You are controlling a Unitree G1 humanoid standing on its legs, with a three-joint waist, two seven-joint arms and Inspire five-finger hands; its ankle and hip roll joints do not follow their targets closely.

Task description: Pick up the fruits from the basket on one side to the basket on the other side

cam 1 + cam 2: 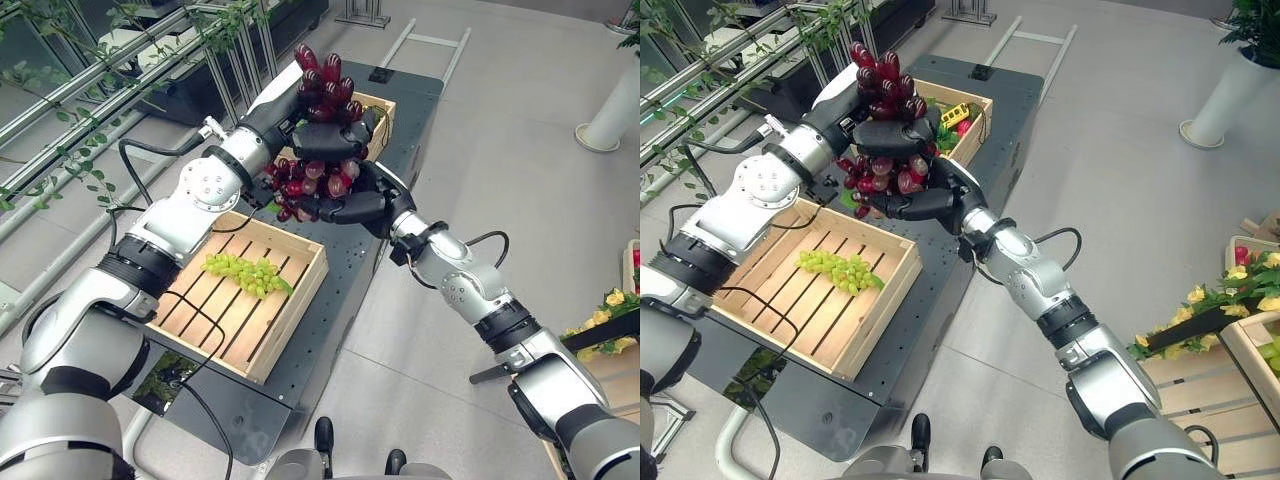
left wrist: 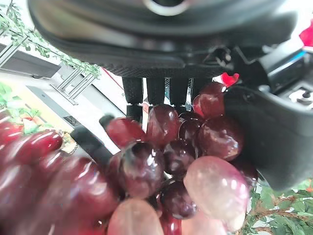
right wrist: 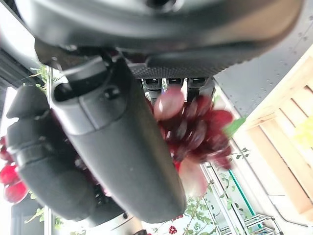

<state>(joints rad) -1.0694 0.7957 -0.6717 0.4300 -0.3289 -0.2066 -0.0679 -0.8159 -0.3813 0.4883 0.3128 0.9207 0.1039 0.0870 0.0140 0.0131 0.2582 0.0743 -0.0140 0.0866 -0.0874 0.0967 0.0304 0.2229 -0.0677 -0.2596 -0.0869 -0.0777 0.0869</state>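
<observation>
On the dark counter (image 1: 330, 330) stand two wooden crates: the near crate (image 1: 290, 320) holds one bunch of green grapes (image 1: 247, 272), and the far crate (image 1: 975, 128) holds other fruit. One bunch of red grapes (image 1: 318, 130) hangs above the counter between the crates. The left hand (image 1: 325, 138) curls round its upper part from above, while the right hand (image 1: 352, 205) cups its lower part.
</observation>
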